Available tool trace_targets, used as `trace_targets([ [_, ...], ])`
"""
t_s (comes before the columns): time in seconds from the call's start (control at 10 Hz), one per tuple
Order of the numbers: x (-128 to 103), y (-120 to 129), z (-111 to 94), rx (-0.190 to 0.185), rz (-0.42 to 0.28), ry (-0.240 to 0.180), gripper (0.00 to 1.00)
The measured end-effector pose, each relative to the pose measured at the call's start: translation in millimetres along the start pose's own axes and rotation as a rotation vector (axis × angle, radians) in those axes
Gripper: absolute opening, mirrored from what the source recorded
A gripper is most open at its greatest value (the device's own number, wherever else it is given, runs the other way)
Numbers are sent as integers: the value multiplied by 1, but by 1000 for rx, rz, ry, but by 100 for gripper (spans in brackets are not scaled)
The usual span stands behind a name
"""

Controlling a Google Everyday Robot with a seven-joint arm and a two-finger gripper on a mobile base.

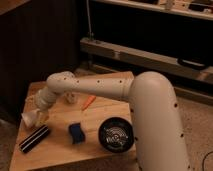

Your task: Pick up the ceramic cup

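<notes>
While the gripper (pixel 36 116) hangs at the desk's (pixel 100 150) left edge, the ceramic cup (pixel 29 119) sits right against it, and the jaws are spread.

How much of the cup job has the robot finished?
Done: the arm has reached over to the left edge of the wooden table, and the tool sits right at the ceramic cup. In hand: it has yet to close on the cup, and the jaws are still open. Left: lifting it, since the cup looks low at table level. The blue sponge and black bowl lie untouched.
</notes>
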Motion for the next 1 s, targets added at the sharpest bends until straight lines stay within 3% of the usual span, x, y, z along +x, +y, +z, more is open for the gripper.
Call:
trace_targets([
  [0.2,7,1,1,-16,22,16,80],
  [0.6,25,-1,27,-74,34,70,80],
  [1.0,36,-5,47,-88,41,72,80],
])
